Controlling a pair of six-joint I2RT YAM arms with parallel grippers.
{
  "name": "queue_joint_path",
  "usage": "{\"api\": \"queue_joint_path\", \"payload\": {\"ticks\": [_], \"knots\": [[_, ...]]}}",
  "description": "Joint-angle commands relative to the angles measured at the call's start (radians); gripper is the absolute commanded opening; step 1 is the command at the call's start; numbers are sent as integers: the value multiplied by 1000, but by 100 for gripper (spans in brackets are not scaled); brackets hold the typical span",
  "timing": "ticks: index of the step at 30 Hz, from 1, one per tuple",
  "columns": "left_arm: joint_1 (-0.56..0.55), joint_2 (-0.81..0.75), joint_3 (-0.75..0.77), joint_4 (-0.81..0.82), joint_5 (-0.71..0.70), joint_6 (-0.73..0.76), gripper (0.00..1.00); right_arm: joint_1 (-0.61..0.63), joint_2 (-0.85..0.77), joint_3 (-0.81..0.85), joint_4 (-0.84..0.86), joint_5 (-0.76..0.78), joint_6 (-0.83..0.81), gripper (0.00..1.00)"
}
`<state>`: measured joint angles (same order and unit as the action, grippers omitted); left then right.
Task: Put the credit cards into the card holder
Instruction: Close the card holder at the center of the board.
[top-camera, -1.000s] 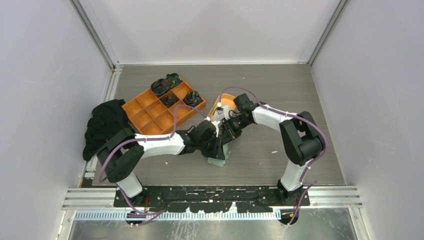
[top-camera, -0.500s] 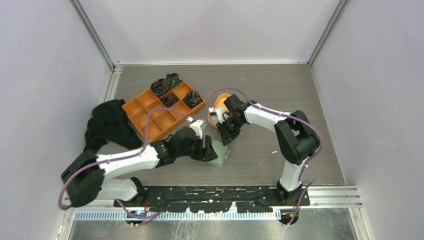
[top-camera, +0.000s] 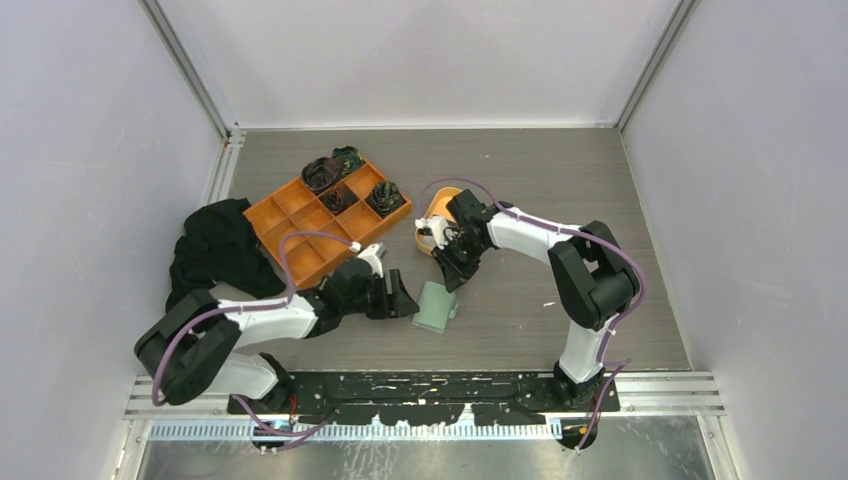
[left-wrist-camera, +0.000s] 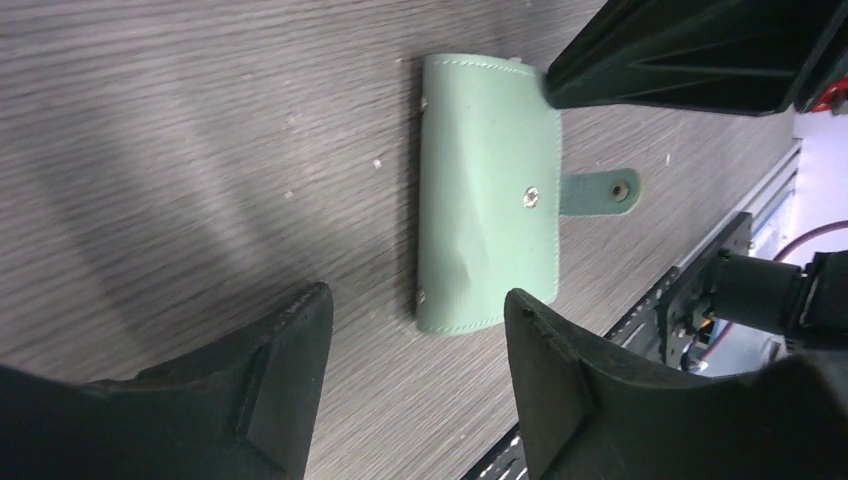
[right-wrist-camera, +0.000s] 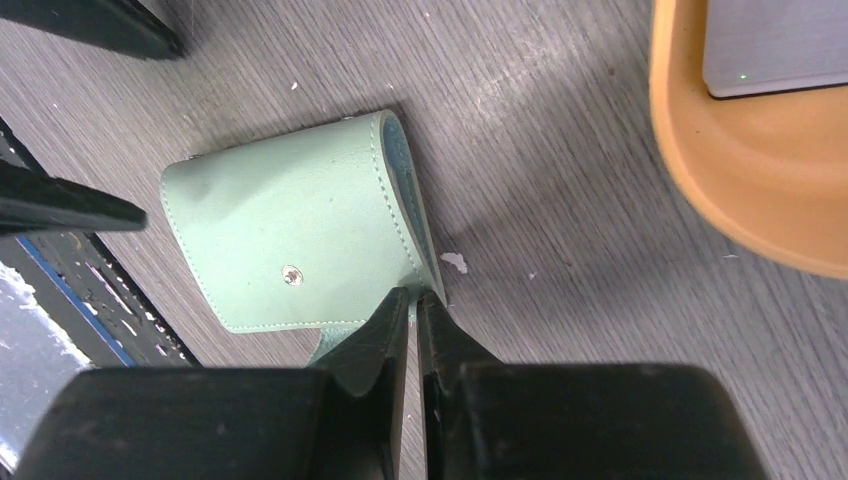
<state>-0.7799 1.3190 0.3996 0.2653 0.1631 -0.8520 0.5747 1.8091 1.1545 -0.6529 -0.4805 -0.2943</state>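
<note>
Card holder (top-camera: 435, 306) is seen lying folded on the surface (top-camera: 520, 300), just beside the left gripper (left-wrist-camera: 415, 305), whose jaws are held wide apart; those of the right gripper (right-wrist-camera: 412, 305) are set nearly together at its edge.

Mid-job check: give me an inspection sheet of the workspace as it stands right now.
Surface: grey wood-grain table, few pale specks.
Job's things: card holder folded, lying flat, tab unsnapped; one pale credit card in the orange dish.
Clutter: orange compartment tray, dark bundles in its far cells; black cloth at the left edge.
Grippers: left gripper open beside the holder; right gripper fingers together at the holder's corner, nothing seen held.
Cables: purple cables looped along both arms.
Surroundings: pale walls, metal rails.
</note>
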Motion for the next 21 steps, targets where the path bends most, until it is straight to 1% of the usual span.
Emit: {"api": "queue_joint_path", "payload": {"ticks": [1, 5, 9, 16, 21], "knots": [[2, 90, 80, 86, 55, -32, 62, 10, -31, 4, 12, -14, -34, 14], [0, 140, 110, 0, 22, -36, 57, 15, -35, 1, 13, -11, -46, 14], [-2, 150, 105, -24, -6, -49, 53, 18, -44, -3, 16, -11, -57, 15], [-41, 188, 144, -117, -75, -54, 51, 19, -67, -13, 29, -15, -73, 17], [-73, 219, 164, -165, -136, -85, 48, 20, -84, -20, 37, -22, -84, 18]]}}
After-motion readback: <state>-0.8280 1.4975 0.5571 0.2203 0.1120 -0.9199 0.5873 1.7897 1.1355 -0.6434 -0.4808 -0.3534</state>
